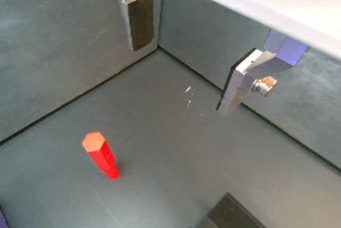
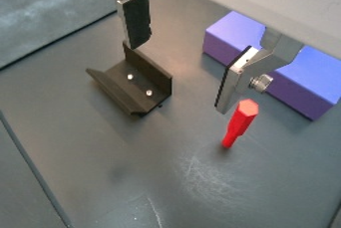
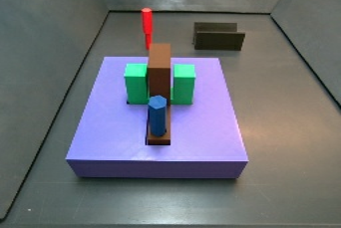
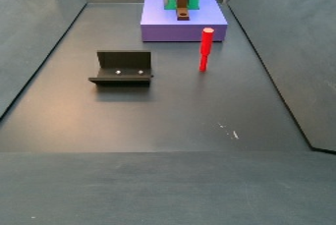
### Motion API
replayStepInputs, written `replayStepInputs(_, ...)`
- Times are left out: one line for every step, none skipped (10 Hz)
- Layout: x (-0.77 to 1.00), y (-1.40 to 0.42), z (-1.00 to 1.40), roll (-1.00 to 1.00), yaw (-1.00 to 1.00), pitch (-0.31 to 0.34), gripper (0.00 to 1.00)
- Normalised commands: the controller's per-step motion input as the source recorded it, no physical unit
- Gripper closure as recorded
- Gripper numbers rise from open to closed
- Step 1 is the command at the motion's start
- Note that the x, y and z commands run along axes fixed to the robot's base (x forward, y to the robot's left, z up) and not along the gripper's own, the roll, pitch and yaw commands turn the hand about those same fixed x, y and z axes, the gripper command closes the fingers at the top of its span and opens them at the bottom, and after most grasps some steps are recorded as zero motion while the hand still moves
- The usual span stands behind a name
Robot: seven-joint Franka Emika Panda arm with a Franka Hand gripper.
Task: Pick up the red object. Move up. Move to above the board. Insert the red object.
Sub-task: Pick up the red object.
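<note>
The slim, smooth bright-red hexagonal peg (image 4: 206, 49) stands upright on the dark matte floor, just beside the purple block-shaped platform (image 3: 173, 137) and untouched. In a wrist view the gripper (image 2: 186, 55) hangs above the floor with its flat silver fingers (image 2: 135, 16) spread wide and nothing between the dark pads; the red peg (image 2: 238, 123) stands near one fingertip. The long brown board (image 3: 160, 85) with a tall upright block stands on the platform between two green blocks (image 3: 138, 84), a blue peg (image 3: 158, 115) upright in it. The dark channel-shaped fixture (image 4: 124, 68) sits apart, matte.
</note>
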Motion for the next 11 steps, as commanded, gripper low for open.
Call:
replayStepInputs(0.00, 0.00, -0.07, 0.00, 0.00, -0.034, 0.00)
replayStepInputs(-0.14, -0.17, -0.22, 0.00, 0.00, -0.116, 0.00)
replayStepInputs(-0.40, -0.45, -0.29, -0.06, 0.03, -0.170, 0.00)
replayStepInputs(-0.60, -0.59, -0.36, -0.04, 0.00, -0.214, 0.00)
replayStepInputs(-0.58, -0.69, -0.41, -0.09, 0.00, -0.216, 0.00)
replayStepInputs(-0.47, -0.69, -0.47, -0.13, 0.00, -0.220, 0.00)
replayStepInputs(-0.47, -0.60, -0.49, -0.14, 0.00, -0.224, 0.00)
replayStepInputs(-0.20, -0.38, -0.49, -0.15, 0.00, -0.176, 0.00)
replayStepInputs(0.00, -0.22, -0.42, -0.14, -0.05, -0.146, 0.00)
replayStepInputs(0.34, -0.01, -0.24, 0.00, 0.00, -0.009, 0.00)
replayStepInputs(0.31, 0.00, -0.11, 0.00, -0.03, 0.000, 0.00)
